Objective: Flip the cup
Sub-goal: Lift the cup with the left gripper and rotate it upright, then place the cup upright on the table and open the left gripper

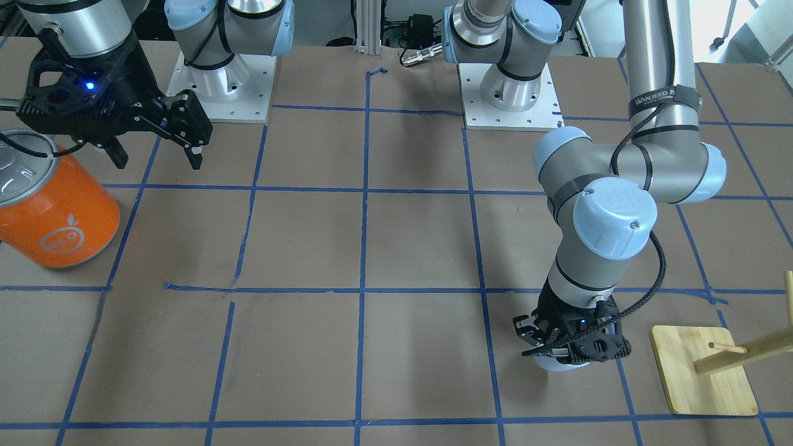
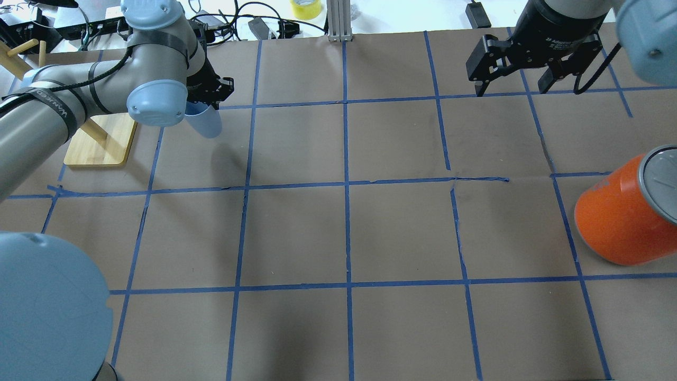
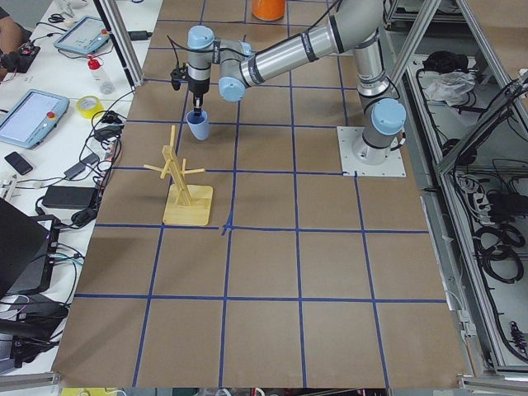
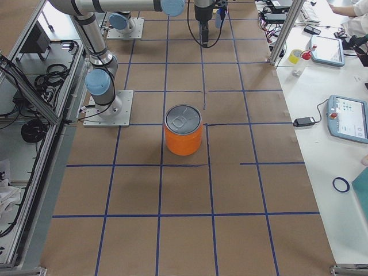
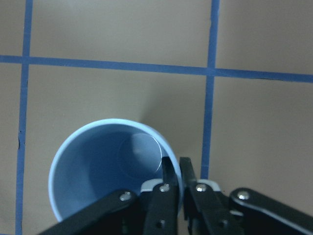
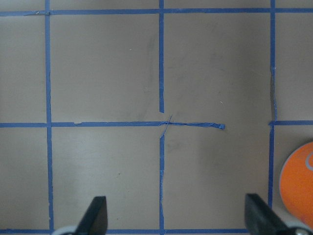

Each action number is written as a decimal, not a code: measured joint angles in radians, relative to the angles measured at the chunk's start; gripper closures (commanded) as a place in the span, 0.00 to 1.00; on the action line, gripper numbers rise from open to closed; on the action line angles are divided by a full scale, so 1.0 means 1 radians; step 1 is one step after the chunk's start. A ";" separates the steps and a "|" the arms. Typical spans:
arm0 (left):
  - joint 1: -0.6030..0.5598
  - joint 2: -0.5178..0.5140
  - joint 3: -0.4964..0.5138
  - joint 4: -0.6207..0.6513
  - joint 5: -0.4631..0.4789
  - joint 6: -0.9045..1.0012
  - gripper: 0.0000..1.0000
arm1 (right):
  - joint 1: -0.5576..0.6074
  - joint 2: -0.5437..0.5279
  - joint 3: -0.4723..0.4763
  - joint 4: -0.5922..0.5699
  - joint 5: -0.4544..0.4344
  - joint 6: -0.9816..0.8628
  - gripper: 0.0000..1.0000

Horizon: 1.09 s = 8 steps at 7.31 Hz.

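Cup [image 5: 115,171]: found mouth-up, its bluish inside and round base open to the left wrist view. It hangs over the far-left part of the bench [image 2: 396,233], on the robot's left and toward the operators' side.

Left gripper [image 5: 177,169]: jaws clamped on the cup's rim wall, one finger inside and one outside, with the arm coming down from above. The cup's base hangs clear of the bench.

Right gripper [image 2: 511,89]: jaws apart, holding nothing, hanging over the far-right part of the bench, well apart from the cup.

Progress, as a judgement: the grasp is made. No turn is visible in hand, since the cup is upright rather than tilted. If mouth-down is the wanted state, the whole flip and the release remain.

Clearances: the wooden peg rack [image 1: 703,371] stands near the cup on the robot's left, and its pegs are the nearest thing a swinging cup could strike. The bench's far edge lies beyond the cup. The open room is toward the bench centre. The orange can [image 2: 624,217] is well apart, at the right side.
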 measured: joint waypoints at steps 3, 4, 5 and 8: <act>0.008 -0.031 0.006 -0.002 0.003 0.001 0.00 | 0.001 -0.001 0.007 0.000 -0.001 0.000 0.00; 0.009 -0.025 0.010 -0.016 0.005 -0.002 0.00 | 0.001 -0.002 0.010 -0.001 -0.001 0.002 0.00; 0.008 -0.007 0.019 -0.055 0.007 -0.004 0.00 | 0.000 -0.002 0.012 -0.003 0.000 0.003 0.00; 0.005 0.129 0.073 -0.310 0.004 -0.010 0.00 | 0.000 -0.002 0.013 -0.007 0.002 0.004 0.00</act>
